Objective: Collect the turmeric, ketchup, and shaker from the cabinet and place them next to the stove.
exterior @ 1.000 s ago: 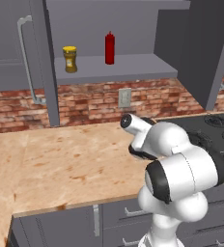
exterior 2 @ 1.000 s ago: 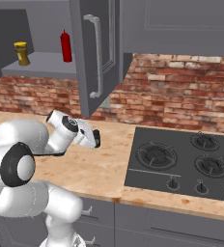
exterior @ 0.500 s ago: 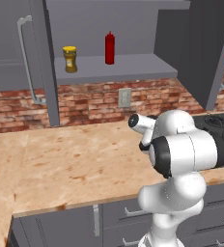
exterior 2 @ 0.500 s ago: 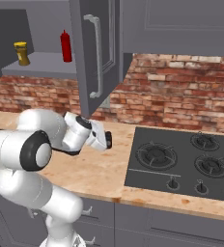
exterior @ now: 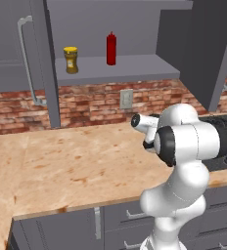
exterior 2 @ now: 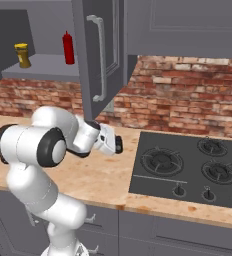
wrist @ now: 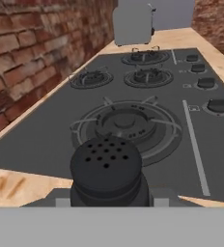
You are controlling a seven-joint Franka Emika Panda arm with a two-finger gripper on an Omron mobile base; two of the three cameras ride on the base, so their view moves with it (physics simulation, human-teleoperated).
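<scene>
The black shaker (wrist: 109,171) with its perforated round top sits between my fingers, and my gripper (wrist: 109,200) is shut on it. In the right base view the gripper (exterior 2: 117,145) hovers low over the counter, just left of the black stove (exterior 2: 188,170), with the shaker (exterior 2: 119,145) showing as a dark tip. The stove (wrist: 133,96) stretches ahead of the shaker. On the shelf of the grey cabinet (exterior: 135,66) stand the yellow-lidded turmeric (exterior: 71,59) and the red ketchup (exterior: 111,49); both appear again in the right base view, turmeric (exterior 2: 22,55) and ketchup (exterior 2: 68,48).
An open cabinet door (exterior 2: 100,55) with a long curved handle hangs above my hand. The wooden counter (exterior: 61,166) runs left of the stove, backed by a brick wall with an outlet (exterior: 126,98). A grey appliance (wrist: 132,24) stands beyond the stove's far end.
My arm has swung to the right, carrying the shaker over the counter toward the stove's left edge. The turmeric and ketchup have stayed on the shelf.
</scene>
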